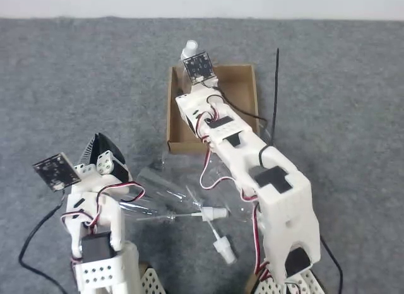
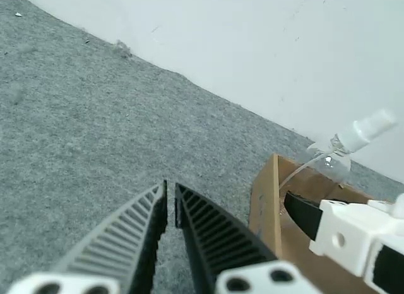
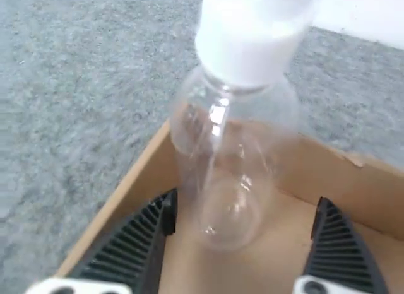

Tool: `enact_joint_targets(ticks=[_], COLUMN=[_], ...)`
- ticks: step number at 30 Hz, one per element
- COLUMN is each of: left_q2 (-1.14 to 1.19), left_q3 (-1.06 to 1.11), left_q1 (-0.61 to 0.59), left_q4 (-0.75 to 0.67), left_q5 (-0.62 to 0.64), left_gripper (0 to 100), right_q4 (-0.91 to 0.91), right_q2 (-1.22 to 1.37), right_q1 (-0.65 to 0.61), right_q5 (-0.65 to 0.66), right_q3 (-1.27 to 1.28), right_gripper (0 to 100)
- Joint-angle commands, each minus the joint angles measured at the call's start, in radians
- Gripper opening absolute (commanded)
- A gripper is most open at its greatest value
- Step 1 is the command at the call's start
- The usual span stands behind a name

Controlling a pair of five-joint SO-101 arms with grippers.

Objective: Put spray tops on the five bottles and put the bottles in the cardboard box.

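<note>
A clear bottle (image 3: 235, 149) with a white spray top (image 3: 252, 35) stands upright in the far left corner of the cardboard box (image 1: 240, 86). My right gripper (image 3: 233, 246) is open around its lower part, with both fingers apart from the glass. The same bottle (image 2: 331, 161) shows past the box wall (image 2: 265, 196) in the left wrist view. My left gripper (image 2: 170, 209) is shut and empty, above the carpet left of the box. Clear bottles (image 1: 154, 196) lie between the arms. A spray top (image 1: 213, 213) with its tube and a loose spray top (image 1: 224, 248) lie beside them.
Grey carpet covers the table, with a white wall behind. A black cable (image 1: 276, 86) runs along the right side of the box. The right arm's body (image 1: 252, 161) stretches over the lying bottles.
</note>
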Motion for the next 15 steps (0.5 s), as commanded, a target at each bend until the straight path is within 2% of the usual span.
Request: enact_joint_targets(ticks=[1, 12, 15], left_q2=[-0.020, -0.020, -0.020], left_q3=[-0.013, -0.013, -0.013], left_q1=[-0.005, -0.005, -0.005], left_q4=[0.018, 0.020, 0.020], left_q5=[-0.009, -0.009, -0.009], left_gripper=[1, 1, 1], right_q4=[0.008, 0.012, 0.094], right_q2=[-0.147, -0.321, -0.377], right_q1=[0.030, 0.044, 0.051], right_q5=[0.012, 0.012, 0.012], right_q3=[0.026, 0.196, 0.215], right_gripper=[28.9, 28.6, 28.6])
